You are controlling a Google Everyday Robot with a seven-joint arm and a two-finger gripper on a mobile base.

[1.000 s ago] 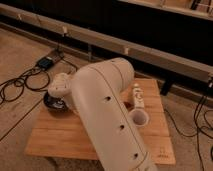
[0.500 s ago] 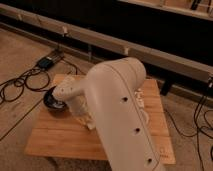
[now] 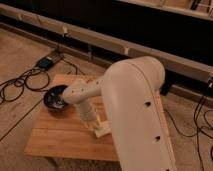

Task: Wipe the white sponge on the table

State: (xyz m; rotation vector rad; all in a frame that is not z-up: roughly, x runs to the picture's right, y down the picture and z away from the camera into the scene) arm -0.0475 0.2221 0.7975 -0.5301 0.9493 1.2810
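tool (image 3: pixel 98 125) low over mid-desk, tip down at the white sponge (image 3: pixel 104 132); its grip cannot be told | sponge flat on desk (image 3: pixel 55 142), near dark bowl (image 3: pixel 55 98) | likely pressed down so wiping strokes rub the wood

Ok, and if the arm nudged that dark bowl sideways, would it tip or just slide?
Probably slide: the dark bowl looks low and wide, sitting flat on the table. It stands near the table's edge, so an outward push might drop it. The gripper is down at the tabletop beside it, apparently not touching it.
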